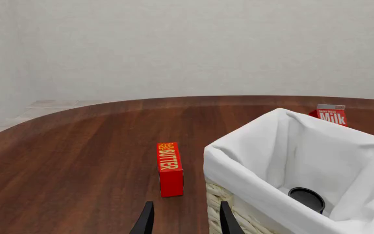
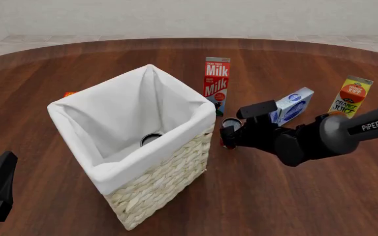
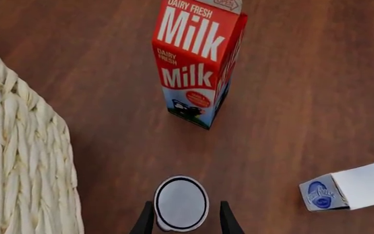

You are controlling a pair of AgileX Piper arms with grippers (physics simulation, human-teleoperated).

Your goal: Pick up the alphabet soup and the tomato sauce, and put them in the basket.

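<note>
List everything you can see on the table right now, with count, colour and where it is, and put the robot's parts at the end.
basket: one, cream wicker with white lining, centre-left of the table.
can in basket: one, dark top showing only, on the basket floor.
tomato sauce: one, grey top, upright just right of the basket.
milk carton: one, red, upright behind the tomato sauce.
butter box: one, red, left of the basket.
blue-white carton: one, lying right of the milk.
orange juice carton: one, far right.
left gripper: open, holding nothing.
right gripper: fingers either side of the tomato sauce.
</note>
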